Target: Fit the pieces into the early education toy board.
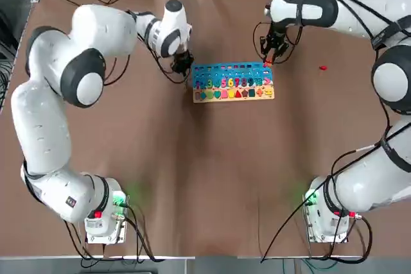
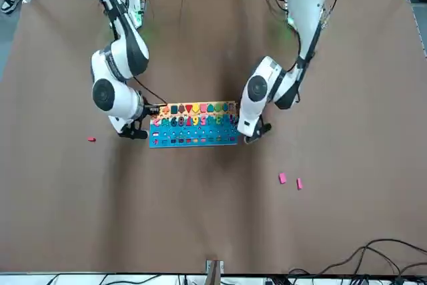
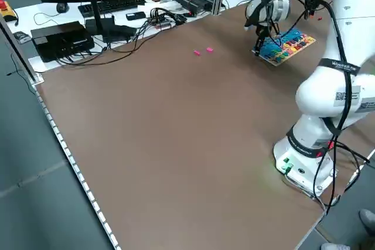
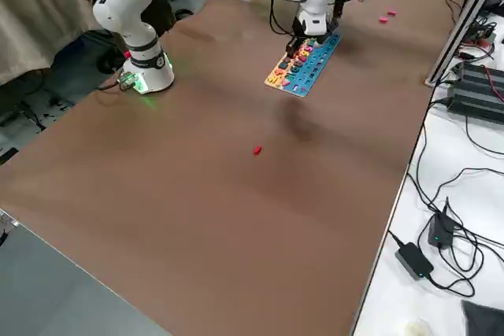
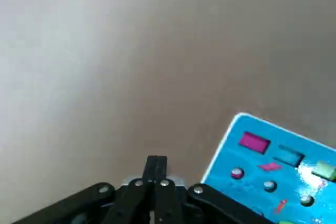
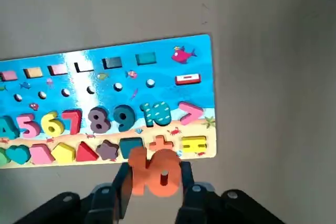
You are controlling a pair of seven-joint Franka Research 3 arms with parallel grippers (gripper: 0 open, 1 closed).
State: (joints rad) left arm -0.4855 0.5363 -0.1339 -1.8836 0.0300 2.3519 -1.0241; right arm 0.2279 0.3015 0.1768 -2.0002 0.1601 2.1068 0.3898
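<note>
Board (image 1: pixel 232 82): you find it flat at mid-bench (image 1: pixel 205 178), far side. Blue upper part with small slots, a row of coloured numbers, and a tan strip of shapes. Several slots stand empty; which ones you cannot tell from overhead.

Orange piece (image 6: pixel 154 171): you see it pinched in the right pincer (image 6: pixel 155 179), just off the board's tan edge near the plus and equals signs. It looks like a "10". From overhead it shows only as an orange speck under the pincer.

Left pincer (image 5: pixel 156 165): fingers pressed together with nothing between them, beside the board's blue corner at its left end. In the top view the wrist hides the fingertips.

Red piece (image 1: pixel 323 67): loose on the bench, well apart from the board, on the robot's right. Its shape is too small for you to read.

Pink pieces (image 2: pixel 289 180): two, lying near each other beyond the board on the robot's left. The left arm hides them in the top view; you get them in the front and side views only.
</note>
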